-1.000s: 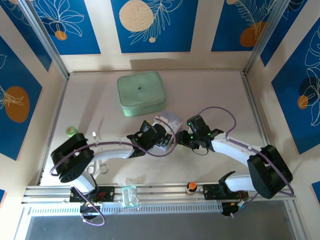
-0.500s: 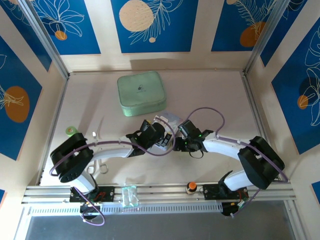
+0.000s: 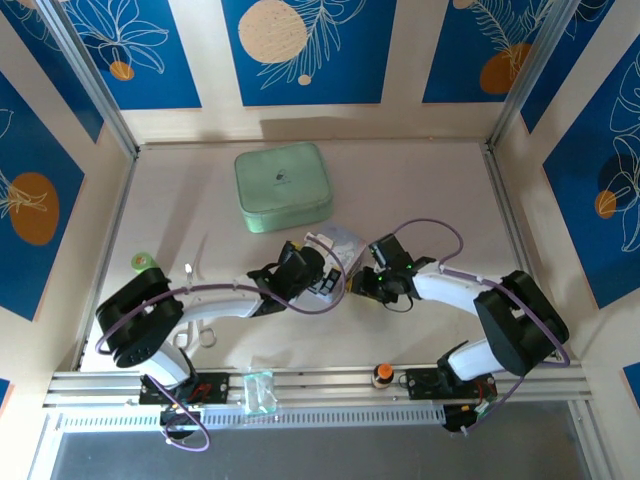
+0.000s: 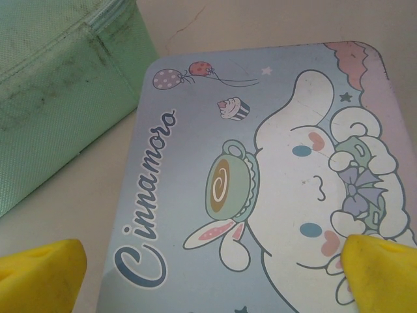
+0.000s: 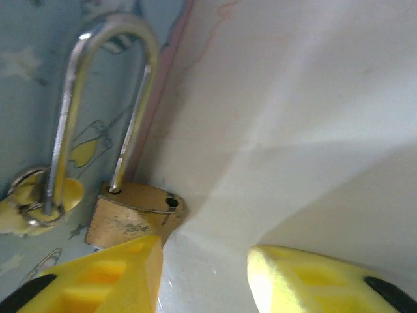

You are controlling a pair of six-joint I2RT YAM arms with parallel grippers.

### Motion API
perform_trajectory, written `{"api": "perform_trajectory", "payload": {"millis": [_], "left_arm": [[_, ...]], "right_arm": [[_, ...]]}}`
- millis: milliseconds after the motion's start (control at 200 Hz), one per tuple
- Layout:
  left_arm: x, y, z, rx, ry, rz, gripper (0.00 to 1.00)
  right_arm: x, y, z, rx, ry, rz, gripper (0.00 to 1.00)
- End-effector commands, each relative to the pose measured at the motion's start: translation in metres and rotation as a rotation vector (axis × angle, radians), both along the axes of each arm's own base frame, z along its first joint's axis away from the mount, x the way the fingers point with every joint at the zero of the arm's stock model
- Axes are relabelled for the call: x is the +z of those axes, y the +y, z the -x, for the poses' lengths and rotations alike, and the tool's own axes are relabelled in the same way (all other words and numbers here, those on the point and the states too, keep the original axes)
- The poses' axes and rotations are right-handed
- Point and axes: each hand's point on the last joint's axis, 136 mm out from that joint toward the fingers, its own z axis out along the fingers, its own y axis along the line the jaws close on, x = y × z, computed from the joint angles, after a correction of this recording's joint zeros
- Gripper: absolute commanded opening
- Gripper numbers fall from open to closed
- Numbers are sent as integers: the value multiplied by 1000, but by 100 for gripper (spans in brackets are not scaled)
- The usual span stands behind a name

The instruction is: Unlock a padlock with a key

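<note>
**Right wrist view.** Padlock (image 5: 133, 218) sits at the edge of the box (image 5: 26, 78), where the blue print meets the pale surface (image 5: 293, 98).
- The brass body is tilted, and its lower edge is covered by the left yellow finger (image 5: 98, 274).
- The shackle (image 5: 104, 98) stands tall against the box print. One leg enters the body.
- The other leg ends off to the side at a small ring (image 5: 29, 212) on a yellow patch, too blurred to identify.
- A dark hole shows on top of the body beside the seated leg.
- Right tool (image 5: 202, 277): fingers parted, bare surface in the gap, nothing gripped. Both fingers are cut off by the bottom edge.

**Left wrist view.** Left tool (image 4: 212, 261) hangs over the box lid with its cartoon print.
- The fingers are spread wide to the two bottom corners, holding nothing. Only the tips are in frame.
- The near end of the box is cut off.
- The green pouch (image 4: 58, 85) is at upper left, running out of frame.

**Top view.** Both arms meet mid-surface, wrists close together. The left wrist overlaps the near part of the box, and the pouch lies beyond it.
</note>
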Motion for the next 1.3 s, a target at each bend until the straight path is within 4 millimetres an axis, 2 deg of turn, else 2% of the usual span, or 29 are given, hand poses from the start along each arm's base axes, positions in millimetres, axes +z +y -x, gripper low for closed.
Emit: {"api": "perform_trajectory", "payload": {"millis": [0,70,135,280,390,435,550,620,695,775,835,970,1031,1151,1296], "left_arm": [[-57,34,29,-51,150,-230,99],[-55,34,27,-52,145,-239,99],[-54,32,26,-62,143,-235,99],[-54,28,25,-92,158,-207,99],[-59,26,28,-116,177,-188,99],[-62,23,30,-135,186,-181,100],[-71,19,36,-174,212,-176,99],[-74,19,40,-194,216,-168,98],[-76,24,42,-193,216,-184,98],[-76,27,44,-202,216,-194,98],[-75,28,45,-207,216,-197,98],[-72,36,40,-167,203,-213,99],[-69,44,30,-105,198,-210,99],[-54,63,9,47,190,-194,99],[-31,62,-15,75,166,-160,99]], "right_arm": [[8,32,-17,138,-199,-26,54],[10,38,-8,210,-232,-19,61],[8,37,-9,255,-259,25,64],[-4,33,-28,312,-314,181,65],[-1,62,-35,359,-383,67,62],[-5,68,-39,362,-421,95,60],[-16,58,-64,213,-391,233,48],[-13,57,-73,106,-314,142,41],[-12,44,-79,-33,-231,42,39],[-18,26,-79,-134,-144,-44,37],[-24,15,-75,-163,-108,-31,36],[-22,14,-63,-84,-93,21,36],[-20,12,-55,-49,-66,58,36],[-13,-8,-39,-56,-22,162,38],[8,-14,-34,-58,-35,174,40]]}}
